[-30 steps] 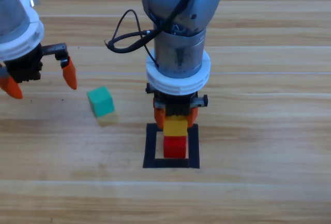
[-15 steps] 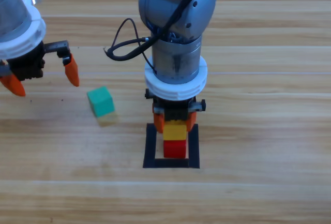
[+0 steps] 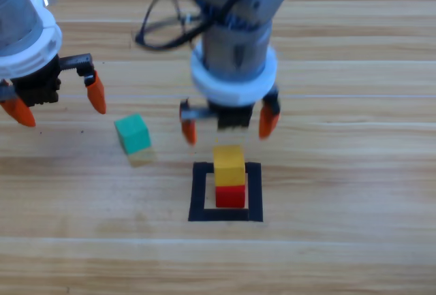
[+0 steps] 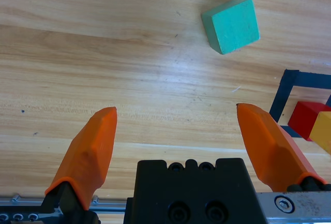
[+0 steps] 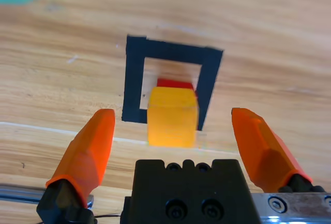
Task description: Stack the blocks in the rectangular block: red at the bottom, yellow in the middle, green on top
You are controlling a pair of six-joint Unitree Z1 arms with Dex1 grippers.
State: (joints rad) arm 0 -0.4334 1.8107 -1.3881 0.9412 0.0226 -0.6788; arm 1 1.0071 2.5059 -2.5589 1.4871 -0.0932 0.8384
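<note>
The yellow cube (image 3: 229,165) sits on the red cube (image 3: 231,195) inside the black tape square (image 3: 199,193). My right gripper (image 3: 226,127) hangs open just above and behind the stack, touching nothing; its wrist view shows the yellow cube (image 5: 172,116) between the spread jaws, with a sliver of red (image 5: 175,83) and the tape square (image 5: 134,79) beyond. The teal-green cube (image 3: 132,133) lies on the table left of the square. My left gripper (image 3: 57,104) stands open at the far left, with the green cube (image 4: 231,25) ahead of it.
Bare wooden table (image 3: 354,172) stretches to the right of the square and along the front edge. A black cable (image 3: 158,29) loops off the right arm above the green cube.
My right gripper has opened, let go of the yellow cube and lifted back from the stack. The yellow cube stays on the red one. The left arm has barely moved.
</note>
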